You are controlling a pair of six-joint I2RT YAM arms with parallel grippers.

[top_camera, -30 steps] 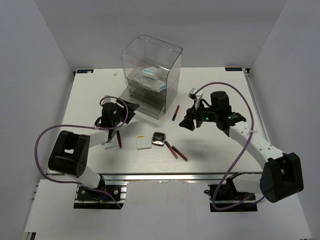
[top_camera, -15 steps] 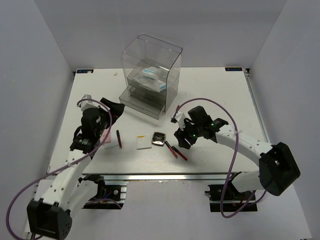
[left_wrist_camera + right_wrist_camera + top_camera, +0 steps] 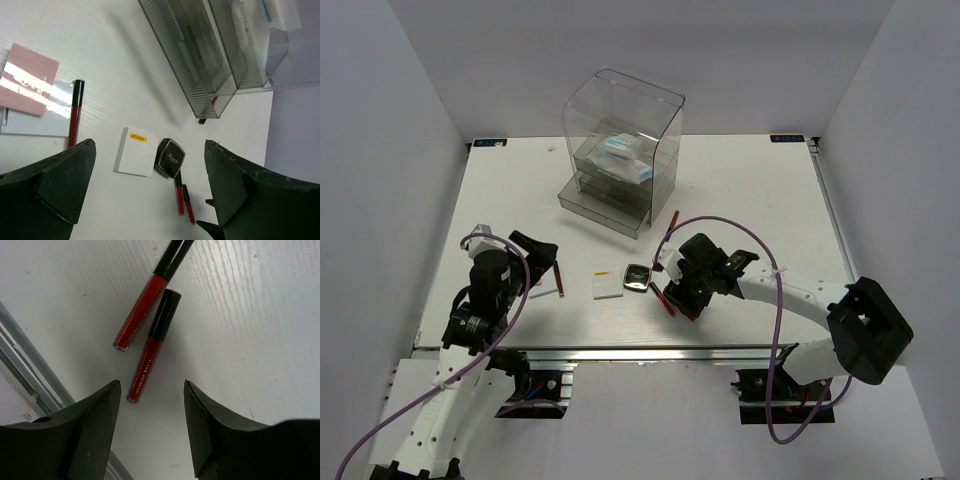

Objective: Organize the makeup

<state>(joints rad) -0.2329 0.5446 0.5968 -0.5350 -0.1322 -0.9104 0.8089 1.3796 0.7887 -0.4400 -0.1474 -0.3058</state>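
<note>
White table (image 3: 750,190); plain pale walls (image 3: 410,80); metal rail (image 3: 620,352) at near edge.

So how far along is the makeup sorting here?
Done: white packets sit inside the drawer box. In hand: nothing gripped; the right tool, open, hovers over two red sticks. Left: those sticks, the compact, white pad, pink pad and two more sticks lie on the table. The left tool is open and empty.
</note>
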